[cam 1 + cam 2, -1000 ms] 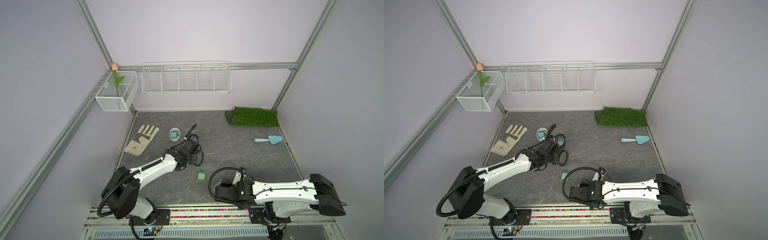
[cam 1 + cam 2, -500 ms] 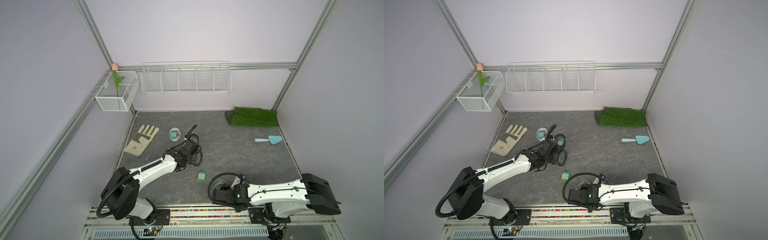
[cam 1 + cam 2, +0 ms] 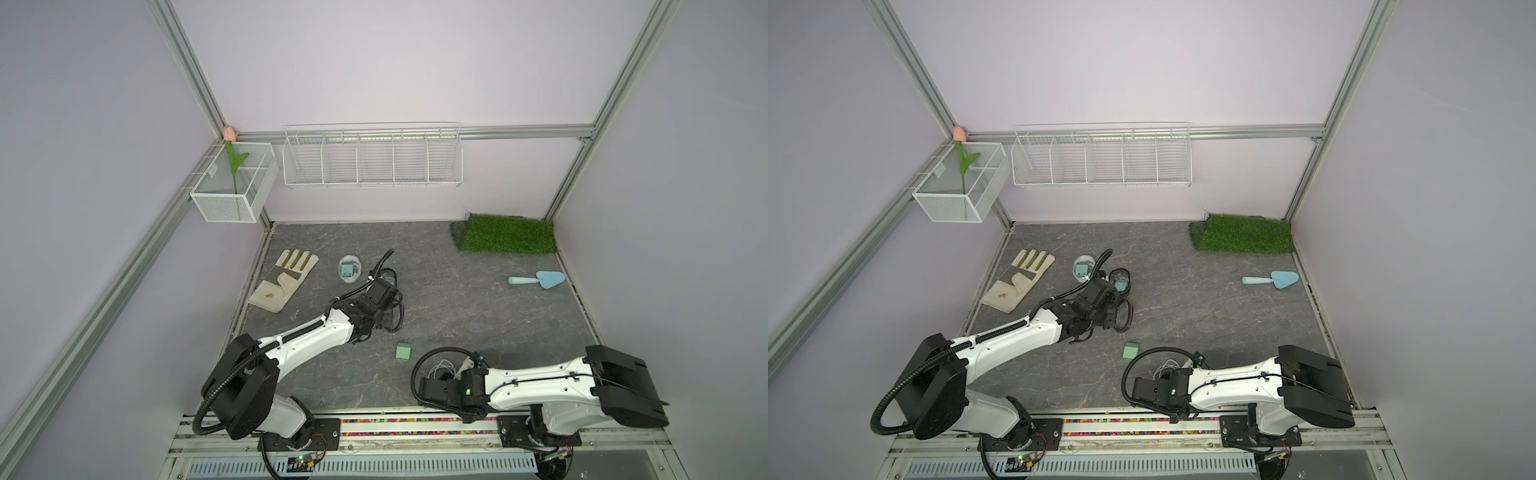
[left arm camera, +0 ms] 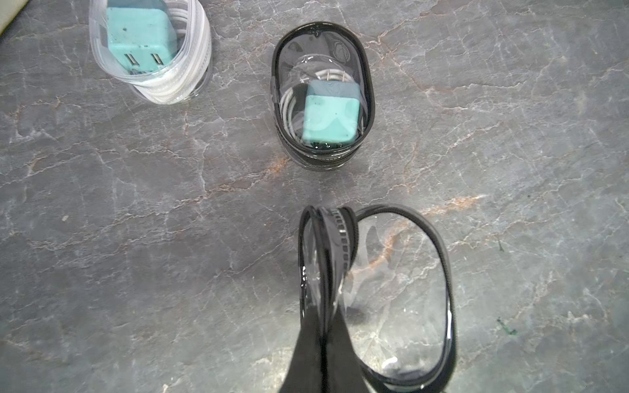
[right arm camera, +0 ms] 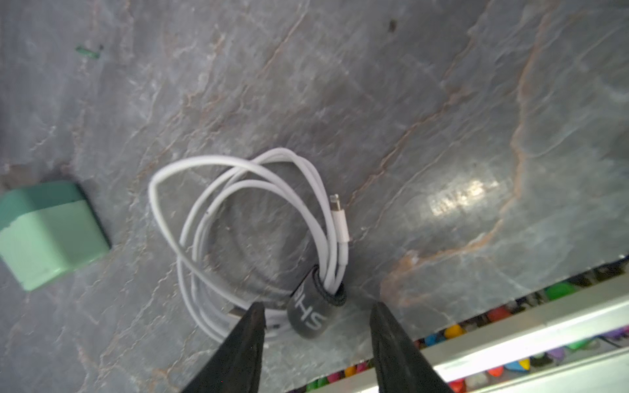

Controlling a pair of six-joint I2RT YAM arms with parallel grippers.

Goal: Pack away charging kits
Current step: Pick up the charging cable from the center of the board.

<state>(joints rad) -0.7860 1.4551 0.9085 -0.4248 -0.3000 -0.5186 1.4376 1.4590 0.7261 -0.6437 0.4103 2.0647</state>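
Now, at the table's point(image 3: 478, 311) front edge: coiled white cable point(image 5: 335, 262) just ahead of the right gripper point(image 5: 316, 306), black strap point(image 5: 308, 313) between half-spread jaws, nothing gripped yet, long axis running away from the claw. Loose green charger block point(image 5: 51, 234) just beside, toward the centre. Farther in, left gripper point(image 4: 323, 306) pinched shut on the rim of an empty black-rimmed case point(image 4: 446, 289). Beyond, full black-rimmed case point(image 4: 320, 158) and white-rimmed case point(image 4: 170, 88), a teal charger point(image 4: 328, 119) plus cable in each.

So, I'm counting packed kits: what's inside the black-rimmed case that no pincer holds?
Through its clear top, the black-rimmed case shows a teal charger with loops of white cable beside it. The charger covers the rest of the cable.
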